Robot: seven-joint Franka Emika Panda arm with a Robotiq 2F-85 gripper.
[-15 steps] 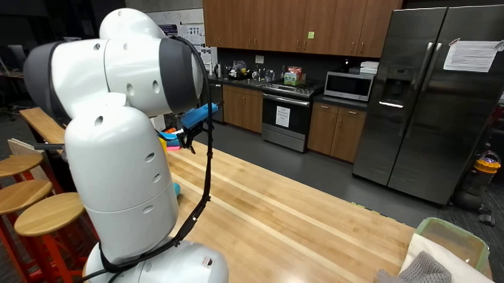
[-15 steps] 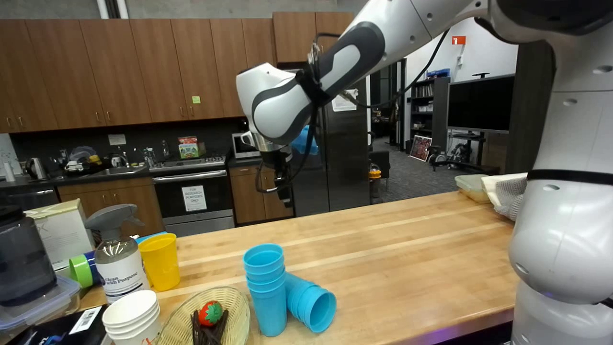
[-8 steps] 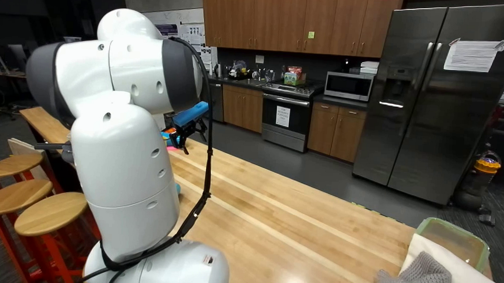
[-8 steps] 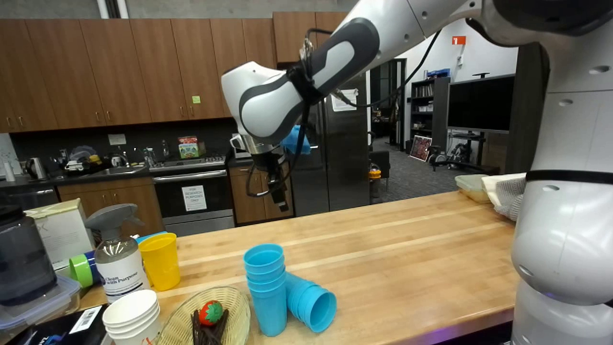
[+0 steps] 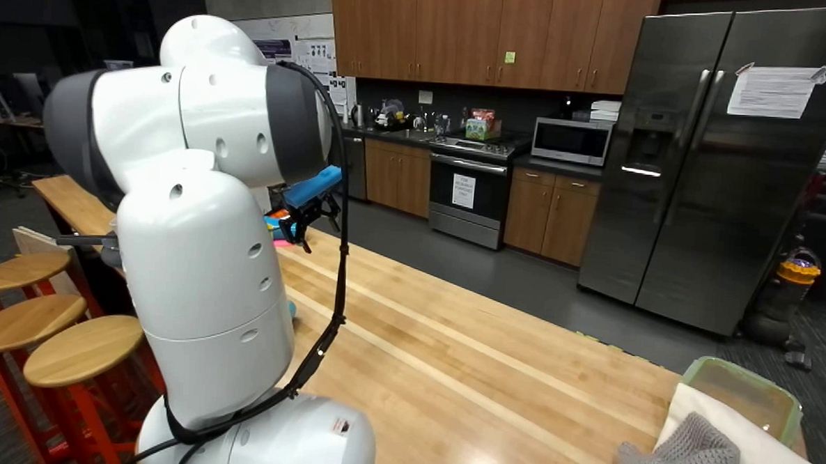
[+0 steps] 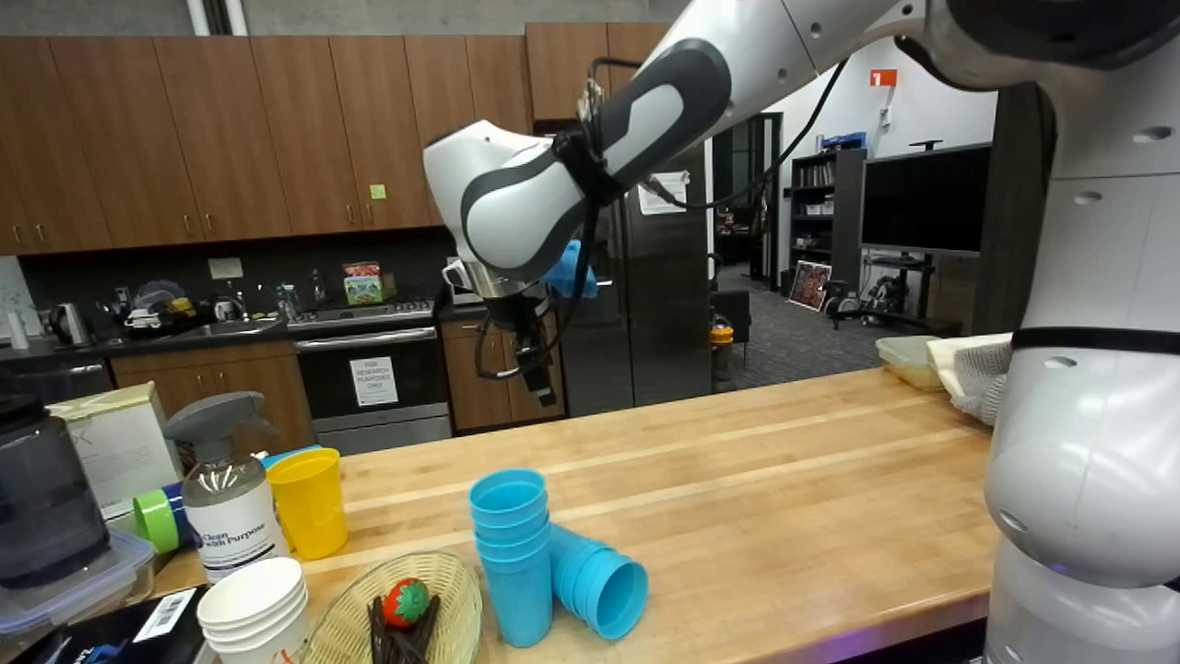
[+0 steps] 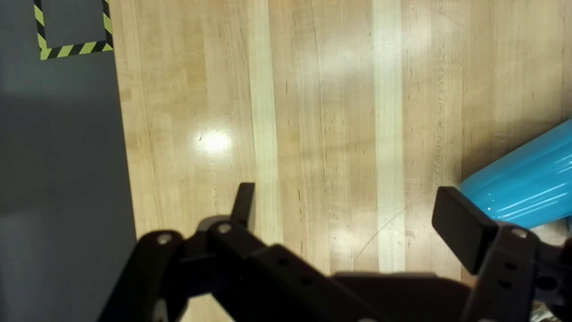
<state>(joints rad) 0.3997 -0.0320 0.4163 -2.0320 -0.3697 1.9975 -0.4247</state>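
Observation:
My gripper (image 7: 353,214) stands open in the wrist view, its black fingers far apart with only tabletop seen between them. It hangs above the wooden table (image 7: 321,112) and touches nothing. A glossy blue cup (image 7: 527,183) lies behind the right fingertip in that view, lower down. In an exterior view the gripper (image 6: 544,392) is held near the table's far edge. Closer to the camera are an upright stack of blue cups (image 6: 514,572) and a second blue stack (image 6: 599,586) lying on its side. The arm hides little of the gripper in both exterior views.
Left of the blue cups sit a wicker basket (image 6: 461,590) holding a toy strawberry (image 6: 406,602), white cups (image 6: 253,609), a yellow cup (image 6: 309,505) and a spray bottle (image 6: 230,516). A grey cloth (image 5: 689,457) and green-rimmed container (image 5: 792,409) occupy the opposite end.
Over the first half second the arm shifted left in an exterior view, carrying the gripper slightly lower. Since then it has barely moved. The cups and basket have stayed put.

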